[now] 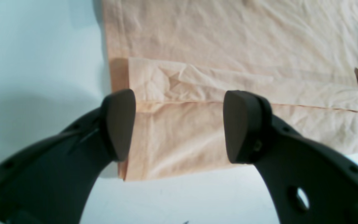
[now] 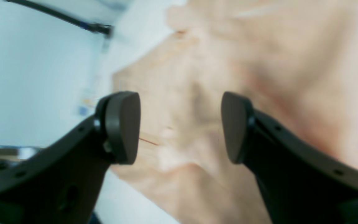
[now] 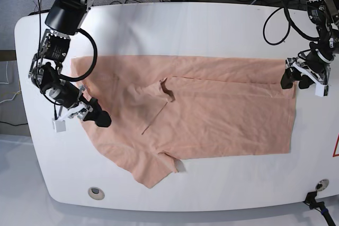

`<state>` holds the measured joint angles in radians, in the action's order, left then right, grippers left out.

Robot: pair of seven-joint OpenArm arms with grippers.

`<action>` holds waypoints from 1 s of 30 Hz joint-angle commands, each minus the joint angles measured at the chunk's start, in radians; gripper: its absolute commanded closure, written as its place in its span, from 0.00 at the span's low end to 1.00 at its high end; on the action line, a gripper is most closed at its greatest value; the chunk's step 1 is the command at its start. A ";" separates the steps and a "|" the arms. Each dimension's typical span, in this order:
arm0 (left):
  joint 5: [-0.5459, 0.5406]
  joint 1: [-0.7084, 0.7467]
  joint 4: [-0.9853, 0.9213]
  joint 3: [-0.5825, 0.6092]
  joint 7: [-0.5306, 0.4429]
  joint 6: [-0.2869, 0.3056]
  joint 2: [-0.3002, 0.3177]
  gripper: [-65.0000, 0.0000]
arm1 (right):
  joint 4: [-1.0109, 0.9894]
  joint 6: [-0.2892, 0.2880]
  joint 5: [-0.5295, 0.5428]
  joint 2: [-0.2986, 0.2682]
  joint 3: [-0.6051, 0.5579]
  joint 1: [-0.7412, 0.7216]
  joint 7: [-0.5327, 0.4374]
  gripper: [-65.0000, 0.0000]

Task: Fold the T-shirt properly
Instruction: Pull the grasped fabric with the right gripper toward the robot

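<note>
First fold laid, plenty left to do.
The T-shirt (image 3: pixel 212 115) lies across the table (image 3: pixel 212 25), far edge folded over, near sleeve still out; my left gripper (image 1: pixel 179 124) and right gripper (image 2: pixel 180 127) gape wide, holding nothing.

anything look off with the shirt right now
The T-shirt lies unevenly: its upper long edge is folded in, but one sleeve still sticks out toward the table's near edge, and the fabric is wrinkled.
</note>
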<state>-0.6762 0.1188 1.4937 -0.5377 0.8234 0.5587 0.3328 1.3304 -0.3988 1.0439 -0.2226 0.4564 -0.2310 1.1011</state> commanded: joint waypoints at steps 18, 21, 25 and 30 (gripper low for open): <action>-0.018 -0.012 0.060 -0.009 -0.017 0.004 0.024 0.35 | 0.146 -0.018 -0.190 -0.245 0.038 0.246 -0.026 0.39; 0.019 -0.012 0.060 -0.009 -0.017 0.005 0.024 0.35 | 0.146 -0.019 -0.287 -0.226 0.057 0.264 -0.026 0.39; 0.045 -0.012 0.060 -0.009 -0.017 0.030 0.021 0.35 | 0.146 -0.045 -0.354 -0.223 0.081 0.289 -0.026 0.39; 0.056 -0.012 0.061 -0.011 -0.017 0.045 0.022 0.35 | 0.185 -0.091 -0.366 -0.208 0.078 0.341 -0.026 0.39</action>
<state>-0.6132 0.1184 1.5360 -0.5411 0.8234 0.6022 0.3363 1.4815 -0.4831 0.6575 -0.4229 0.5304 0.1177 1.0901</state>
